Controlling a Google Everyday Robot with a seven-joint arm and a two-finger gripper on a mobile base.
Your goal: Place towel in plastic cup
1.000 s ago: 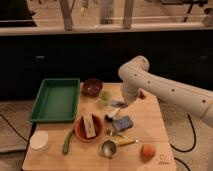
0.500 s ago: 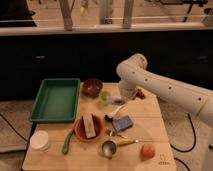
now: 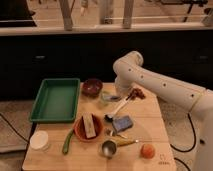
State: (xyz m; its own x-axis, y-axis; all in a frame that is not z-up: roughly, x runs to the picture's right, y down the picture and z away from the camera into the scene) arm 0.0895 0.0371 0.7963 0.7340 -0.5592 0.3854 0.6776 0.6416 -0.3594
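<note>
A dark counter front and glass panels with pale posts close off the room behind a light wooden table (image 3: 150, 125). On the table sit a green tray (image 3: 56, 99), a dark bowl (image 3: 92, 87), an orange bowl (image 3: 88, 128), a blue sponge (image 3: 123, 123), a metal cup (image 3: 108, 148), an orange fruit (image 3: 146, 150) and a white lidded container (image 3: 39, 140). No writing is legible. The gripper (image 3: 117, 96) hangs low over the plastic cup (image 3: 106, 97) near the table's far edge; its grip cannot be told. The towel cannot be made out.
</note>
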